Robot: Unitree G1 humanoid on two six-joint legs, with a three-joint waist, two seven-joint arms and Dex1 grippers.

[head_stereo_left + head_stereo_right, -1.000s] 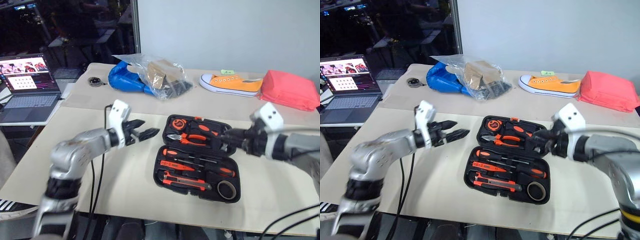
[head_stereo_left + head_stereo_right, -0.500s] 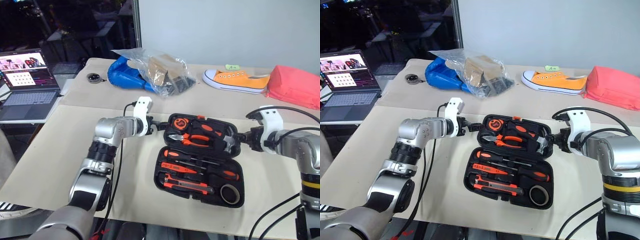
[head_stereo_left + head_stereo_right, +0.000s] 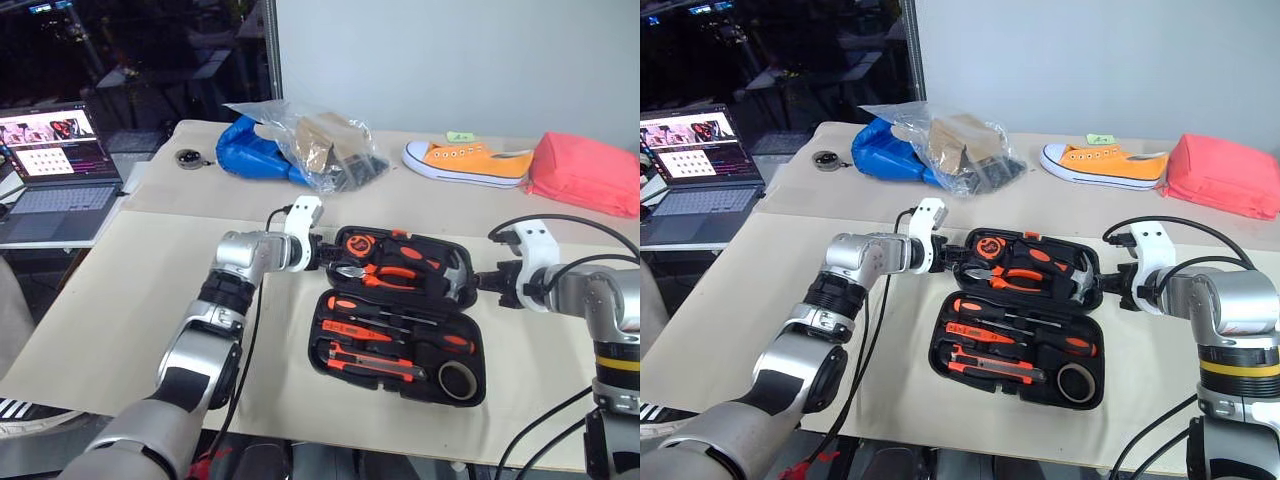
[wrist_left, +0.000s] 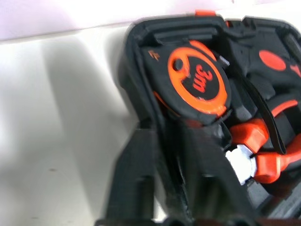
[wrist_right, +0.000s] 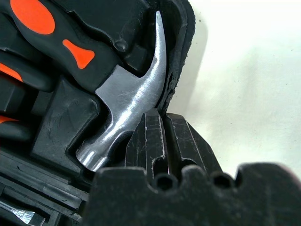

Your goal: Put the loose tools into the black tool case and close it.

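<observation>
The black tool case (image 3: 316, 345) lies open on the table. In its near half sit the screwdrivers (image 3: 390, 312), the utility knife (image 3: 375, 365) and the tape roll (image 3: 458, 380). Its far half holds pliers (image 3: 385, 272), a hammer (image 5: 127, 108) and a tape measure (image 4: 197, 77). My left gripper (image 3: 325, 252) is shut on the far half's left rim; the left wrist view has that rim between its fingers (image 4: 134, 183). At the far half's right rim, beside the hammer head, my right gripper (image 3: 478, 281) is shut on the wall.
An open laptop (image 3: 55, 160) stands at the far left. A blue boxing glove partly under a clear plastic bag (image 3: 300, 150), an orange shoe (image 3: 465, 162) and a red pouch (image 3: 585, 172) lie along the back. Bare table lies left of the case.
My left gripper came rightward to the case's left rim and shut on it. My right gripper settled at the right rim and shut. The head camera has shifted.
</observation>
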